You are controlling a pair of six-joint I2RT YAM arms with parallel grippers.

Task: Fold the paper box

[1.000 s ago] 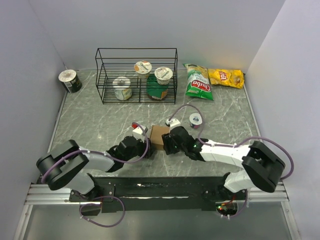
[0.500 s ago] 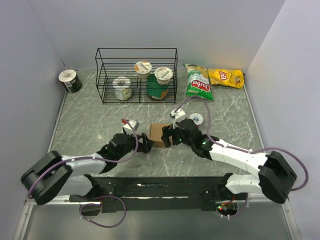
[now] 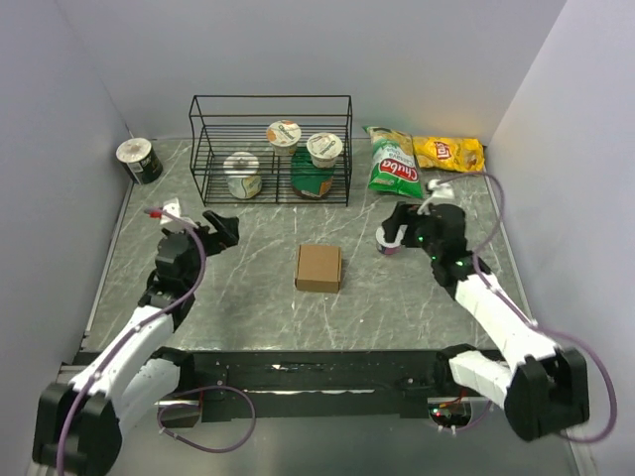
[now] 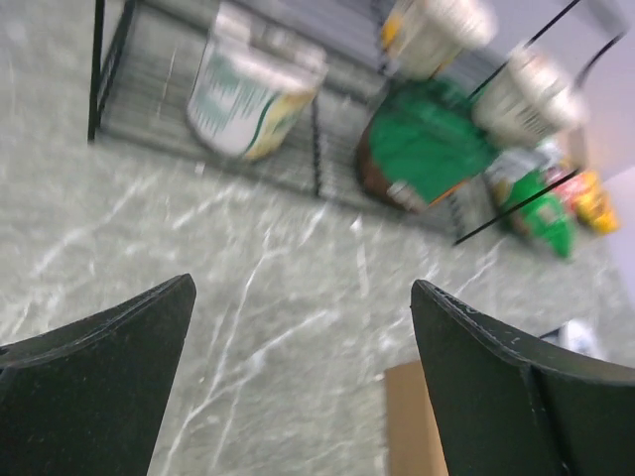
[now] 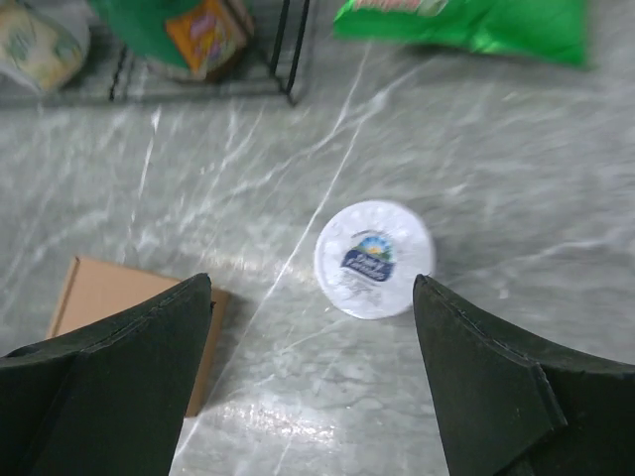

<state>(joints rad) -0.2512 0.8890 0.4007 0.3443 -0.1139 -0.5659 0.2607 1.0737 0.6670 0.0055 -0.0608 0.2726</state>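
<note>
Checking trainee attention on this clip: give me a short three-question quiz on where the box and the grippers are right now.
1. True or false: the left gripper is shut on the paper box.
2. In the wrist view of the right gripper, what shows between its open fingers? A) a chip bag B) a white-lidded cup C) the wire rack
3. Fill in: the closed paper box lies on the table, touching ___ gripper.
Key: 1 false, it is open, empty and apart from the box. 2 B. 3 neither.
</note>
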